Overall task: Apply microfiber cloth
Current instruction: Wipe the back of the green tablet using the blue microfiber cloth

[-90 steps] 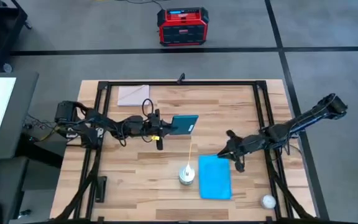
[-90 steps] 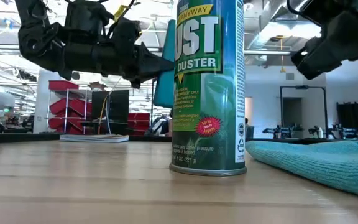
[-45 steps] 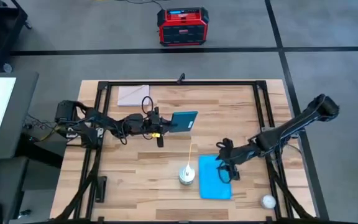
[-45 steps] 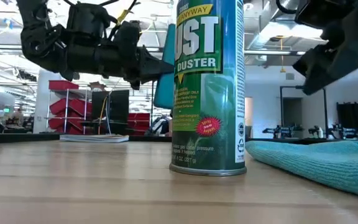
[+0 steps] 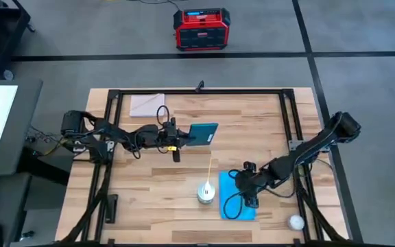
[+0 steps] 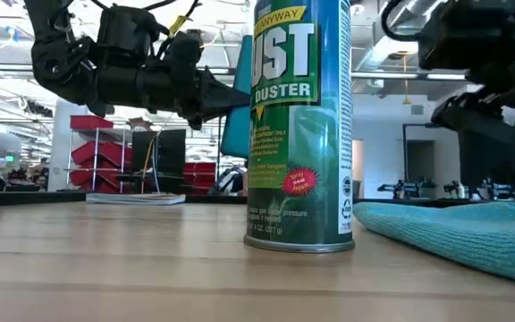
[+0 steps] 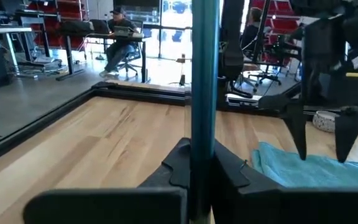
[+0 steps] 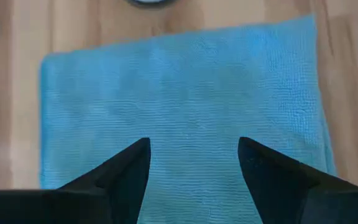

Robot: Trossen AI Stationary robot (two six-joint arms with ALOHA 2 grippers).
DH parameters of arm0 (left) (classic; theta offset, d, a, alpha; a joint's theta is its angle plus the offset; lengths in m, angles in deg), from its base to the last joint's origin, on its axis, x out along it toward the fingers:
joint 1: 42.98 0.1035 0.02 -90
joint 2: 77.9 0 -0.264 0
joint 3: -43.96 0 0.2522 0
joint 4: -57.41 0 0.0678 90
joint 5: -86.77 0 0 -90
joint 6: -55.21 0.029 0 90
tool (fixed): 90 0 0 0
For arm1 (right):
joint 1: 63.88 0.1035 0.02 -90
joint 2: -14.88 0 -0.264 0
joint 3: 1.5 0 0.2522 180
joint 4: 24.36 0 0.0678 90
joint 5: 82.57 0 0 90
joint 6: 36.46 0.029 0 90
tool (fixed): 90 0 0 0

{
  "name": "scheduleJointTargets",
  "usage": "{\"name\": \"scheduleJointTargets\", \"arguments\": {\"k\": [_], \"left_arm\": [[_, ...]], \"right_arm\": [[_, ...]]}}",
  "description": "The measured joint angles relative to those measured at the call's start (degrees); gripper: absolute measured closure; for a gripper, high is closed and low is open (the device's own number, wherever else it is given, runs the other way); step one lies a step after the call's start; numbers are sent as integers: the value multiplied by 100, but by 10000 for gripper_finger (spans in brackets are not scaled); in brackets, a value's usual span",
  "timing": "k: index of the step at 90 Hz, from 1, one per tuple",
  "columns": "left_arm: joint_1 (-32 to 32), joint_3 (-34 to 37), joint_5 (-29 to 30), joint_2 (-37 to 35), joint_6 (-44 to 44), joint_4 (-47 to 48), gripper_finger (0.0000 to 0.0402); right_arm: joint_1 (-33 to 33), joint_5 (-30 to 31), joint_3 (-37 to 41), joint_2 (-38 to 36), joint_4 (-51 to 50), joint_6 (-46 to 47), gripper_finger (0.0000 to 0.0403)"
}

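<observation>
My right gripper [image 8: 193, 163] is positioned directly above the microfiber cloth [image 8: 185, 99], fingers spread wide and empty, tips pointing down at the fabric; I cannot tell whether they touch it. The microfiber cloth [image 5: 237, 199] lies flat on the wooden table [image 5: 149, 199] at the front right, just beside the duster can [image 5: 206, 192], which stands upright with its thin straw raised. My left gripper [image 5: 182, 138] is held over the table's middle, clamped on the edge of the dark teal device [image 5: 204, 133], which it carries clear of the surface. A pale grey-beige sheet [image 5: 147, 104] rests at the back left corner.
</observation>
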Motion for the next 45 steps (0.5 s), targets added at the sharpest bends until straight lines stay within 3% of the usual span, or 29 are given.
{"name": "scheduleJointTargets", "arguments": {"k": [45], "left_arm": [[0,0,-4,0,44,81,399]], "right_arm": [[-195,-42,-177,155,-249,18,169]]}}
